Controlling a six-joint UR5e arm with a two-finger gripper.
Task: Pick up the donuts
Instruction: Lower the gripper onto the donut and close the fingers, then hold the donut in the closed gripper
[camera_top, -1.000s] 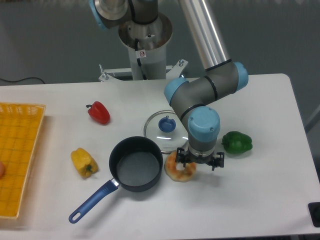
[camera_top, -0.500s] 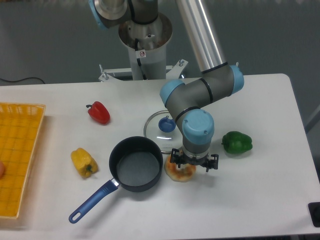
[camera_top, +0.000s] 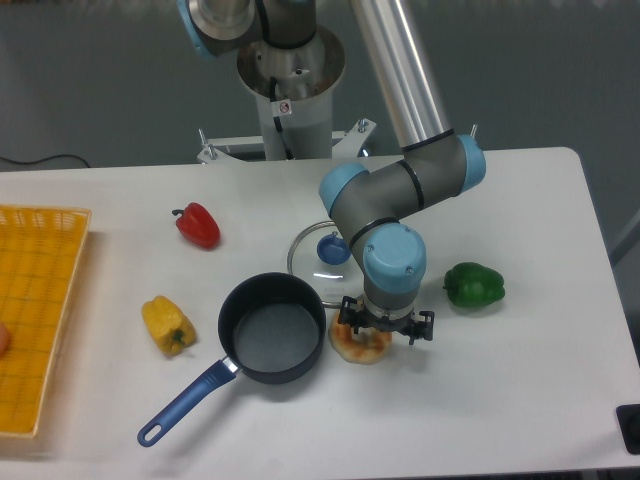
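The donuts are a single tan-orange ring with pale glaze (camera_top: 357, 345), lying on the white table just right of the pot. My gripper (camera_top: 384, 329) hangs straight over its right half and hides that part. The black finger links spread out to both sides of the blue wrist, so the jaws stand open. I cannot see whether the fingertips touch the ring.
A dark blue pot (camera_top: 272, 327) with a blue handle sits left of the donut. A glass lid with a blue knob (camera_top: 331, 250) lies behind it, and a green pepper (camera_top: 474, 285) to the right. A yellow pepper (camera_top: 167, 324), a red pepper (camera_top: 199, 224) and an orange basket (camera_top: 40, 300) are at the left.
The gripper has shifted left, from beside the donut's right edge to over its right half. The donut has stayed in place on the table.
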